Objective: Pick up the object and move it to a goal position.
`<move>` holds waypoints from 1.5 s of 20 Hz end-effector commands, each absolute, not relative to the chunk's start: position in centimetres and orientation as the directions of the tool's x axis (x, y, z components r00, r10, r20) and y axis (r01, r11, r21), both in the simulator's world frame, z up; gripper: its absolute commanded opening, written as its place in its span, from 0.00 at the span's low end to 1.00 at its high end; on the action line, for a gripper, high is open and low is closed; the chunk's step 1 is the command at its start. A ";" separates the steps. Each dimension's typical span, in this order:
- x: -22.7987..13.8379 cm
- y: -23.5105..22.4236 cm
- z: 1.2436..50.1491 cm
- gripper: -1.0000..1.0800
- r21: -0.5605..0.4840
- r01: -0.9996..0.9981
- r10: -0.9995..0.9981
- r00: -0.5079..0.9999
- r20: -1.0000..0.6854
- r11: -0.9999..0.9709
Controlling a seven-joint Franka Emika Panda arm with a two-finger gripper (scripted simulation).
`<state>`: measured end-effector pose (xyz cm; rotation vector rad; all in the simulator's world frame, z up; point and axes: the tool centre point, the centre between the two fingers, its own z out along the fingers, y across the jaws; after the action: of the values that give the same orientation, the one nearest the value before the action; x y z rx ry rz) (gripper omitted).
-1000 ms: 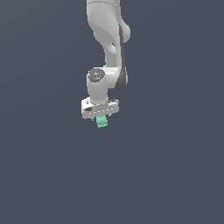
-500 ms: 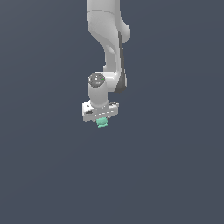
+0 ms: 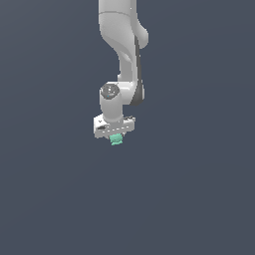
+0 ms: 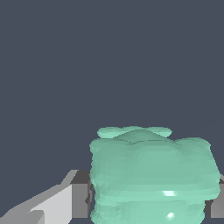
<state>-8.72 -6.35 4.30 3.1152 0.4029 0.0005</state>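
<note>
My gripper [image 3: 115, 135] was clamped on the object [image 3: 116, 139], which sat between my fingers [image 4: 81, 194], protruding below them. Pickup appeared complete; transfer to the goal remained. No goal marker was visible.

Object [image 4: 153, 175] and end effector [image 4: 151, 205] fingers cropped

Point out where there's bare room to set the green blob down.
Bare grey ground surrounds the arm in the exterior view: wide patches to that view's left, right and below the gripper. The only crowded spot is at the gripper, shut on the green blob.
</note>
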 end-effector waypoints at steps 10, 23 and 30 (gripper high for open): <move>-5.6 -5.1 5.9 0.00 0.043 0.227 0.230 0.969 0.095 -0.973; 2.3 -1.9 12.0 0.00 0.147 0.128 0.173 0.919 0.355 -0.981; 5.5 -0.4 15.7 0.00 0.189 0.069 0.153 0.866 0.476 -0.979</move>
<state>4.86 -0.71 14.89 2.8912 0.1851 0.7138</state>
